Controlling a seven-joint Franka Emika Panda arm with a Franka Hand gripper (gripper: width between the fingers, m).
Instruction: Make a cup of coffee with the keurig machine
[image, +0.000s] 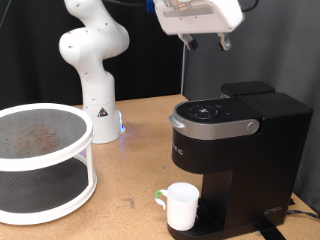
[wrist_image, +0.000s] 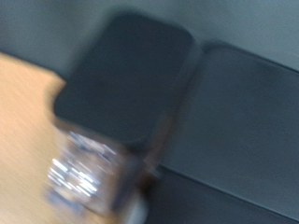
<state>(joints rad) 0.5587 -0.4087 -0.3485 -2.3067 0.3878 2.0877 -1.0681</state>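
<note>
The keurig machine (image: 235, 150) is a tall black box with a grey-silver lid handle, standing on the wooden table at the exterior view's right. Its lid is down. The cup (image: 181, 207), a small white mug, stands on the drip tray under the spout. My gripper (image: 205, 42) hangs high above the machine's rear, fingers apart with nothing between them. The blurred wrist view looks down on a black top part of the machine (wrist_image: 126, 79); no fingers show in it.
A white round two-tier stand (image: 45, 205) fills the exterior view's left. The robot's white base (image: 100, 115) stands behind it. A small green spot is on the top of the cup's handle. Bare wooden table (image: 130, 170) lies between stand and machine.
</note>
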